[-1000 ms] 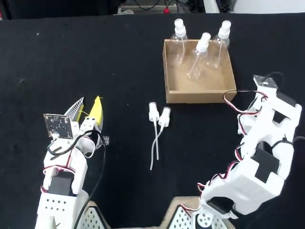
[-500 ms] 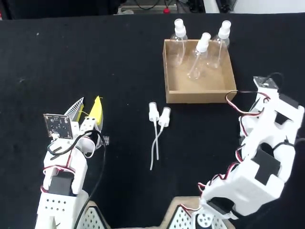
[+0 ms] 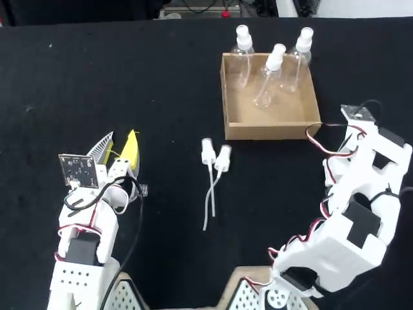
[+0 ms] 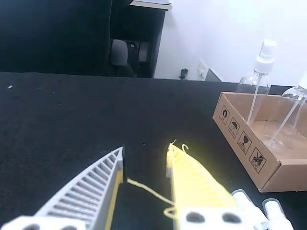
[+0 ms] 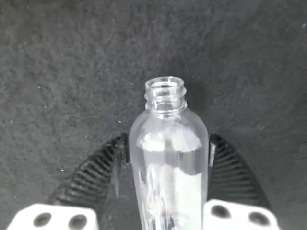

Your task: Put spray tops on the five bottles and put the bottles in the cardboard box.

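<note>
Right gripper [image 5: 168, 141] is clamped on a clear bottle [image 5: 168, 167] with an open neck and no top, one black finger on each side. The bottle's base is cut off by the frame edge, and I can't tell whether it is lifted or on the black table [image 5: 57, 57]. From above, the right arm [image 3: 361, 194] sits just right of the cardboard box [image 3: 271, 132], and its own links cover the hold. Left gripper [image 4: 145, 149] [image 3: 119, 139] is partly open with nothing between the fingers, at the table's left side, well away from the box. Three capped bottles [image 3: 271, 74] stand or lean in the box, but which is hard to tell. In the left wrist view one of them is cut off at the edge. Two spray tops [image 3: 215, 155] lie loose on the table between the arms, near the box front, heads side by side and tubes crossing. In the left wrist view they [image 4: 261, 206] are partly cut off at the corner.
</note>
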### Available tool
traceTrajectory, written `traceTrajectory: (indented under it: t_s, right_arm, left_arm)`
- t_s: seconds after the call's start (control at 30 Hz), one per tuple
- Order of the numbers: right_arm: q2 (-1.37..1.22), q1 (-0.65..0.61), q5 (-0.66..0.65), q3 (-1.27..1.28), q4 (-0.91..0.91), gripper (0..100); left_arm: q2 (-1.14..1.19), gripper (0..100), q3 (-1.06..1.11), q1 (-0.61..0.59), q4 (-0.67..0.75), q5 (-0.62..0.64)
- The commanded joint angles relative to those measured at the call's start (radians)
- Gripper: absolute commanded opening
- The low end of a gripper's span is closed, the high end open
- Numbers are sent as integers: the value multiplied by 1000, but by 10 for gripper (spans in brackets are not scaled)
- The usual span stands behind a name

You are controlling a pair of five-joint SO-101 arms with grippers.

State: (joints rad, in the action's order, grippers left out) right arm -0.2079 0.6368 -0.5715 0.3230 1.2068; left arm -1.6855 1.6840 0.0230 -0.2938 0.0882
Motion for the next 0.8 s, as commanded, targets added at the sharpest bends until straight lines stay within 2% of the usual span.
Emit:
traceTrajectory:
  t_s: [0.0, 0.2, 0.3, 0.47, 0.57, 0.77]
  right_arm:
    - [-4, 12, -6, -10, -15, 202]
    - [21, 18, -3, -27, -8, 198]
    - [79, 29, -3, -65, 68, 198]
    - [252, 26, -3, -160, 229, 201]
    - [394, 26, -3, -170, 247, 198]
    - [674, 21, 15, -77, 244, 198]
  left_arm:
    - [-12, 145, 22, 8, 3, 9]
    - [-12, 145, 22, 8, 2, 9]
    - [-12, 145, 13, 12, -9, 9]
    - [-12, 147, -116, 33, -187, 9]
    - [-6, 148, -203, 73, -299, 9]
    - [-3, 145, -232, 110, -339, -48]
